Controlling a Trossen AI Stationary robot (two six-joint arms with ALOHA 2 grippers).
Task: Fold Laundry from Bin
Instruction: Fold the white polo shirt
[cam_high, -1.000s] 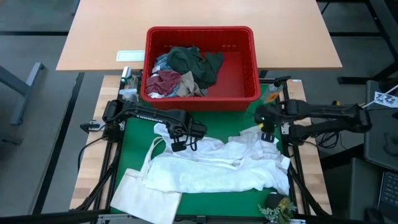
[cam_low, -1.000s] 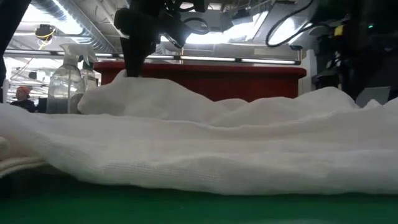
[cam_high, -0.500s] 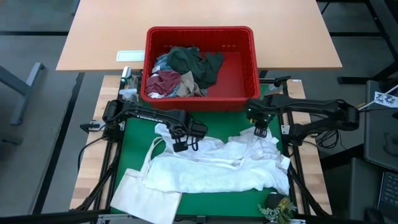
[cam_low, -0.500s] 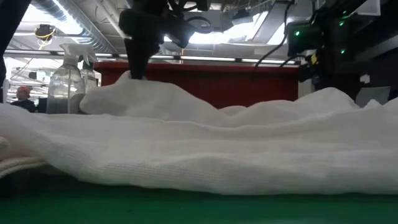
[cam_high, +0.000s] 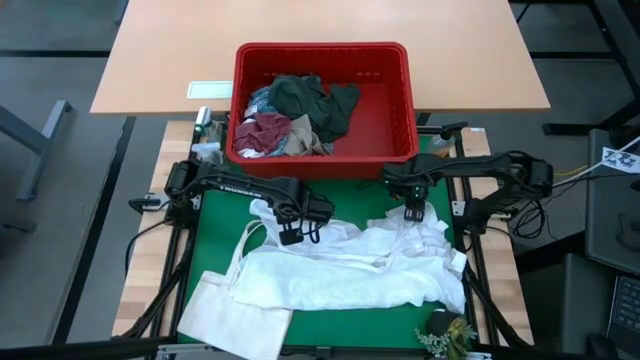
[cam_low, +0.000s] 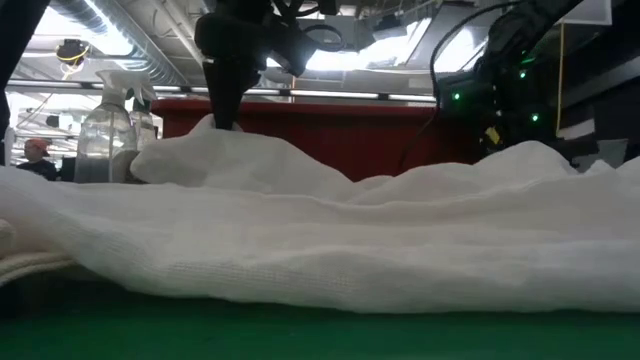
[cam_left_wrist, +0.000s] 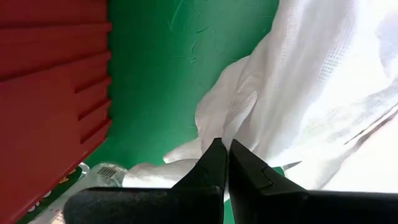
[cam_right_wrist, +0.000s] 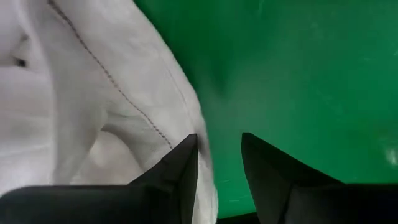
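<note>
A large white garment (cam_high: 350, 268) lies spread and rumpled across the green mat (cam_high: 225, 225) on the tabletop, in front of the red bin (cam_high: 322, 100). The bin holds the other laundry — a dark green piece (cam_high: 315, 102), a maroon piece (cam_high: 266, 131) and some beige and pale cloth beside them.

The left gripper (cam_high: 291, 234) is down at the garment's upper left edge, its fingers (cam_left_wrist: 214, 163) pressed together and pinching a fold of the white cloth, which rises in a small peak under it in the low view.

The right gripper (cam_high: 413, 212) sits at the garment's upper right edge, just in front of the bin. Its fingers (cam_right_wrist: 186, 163) stand apart — one touches the hem of the white cloth, the other is over bare mat, and nothing is clamped between them.

A flat white tote bag (cam_high: 235, 318) lies at the mat's front left corner, partly under the garment.
</note>
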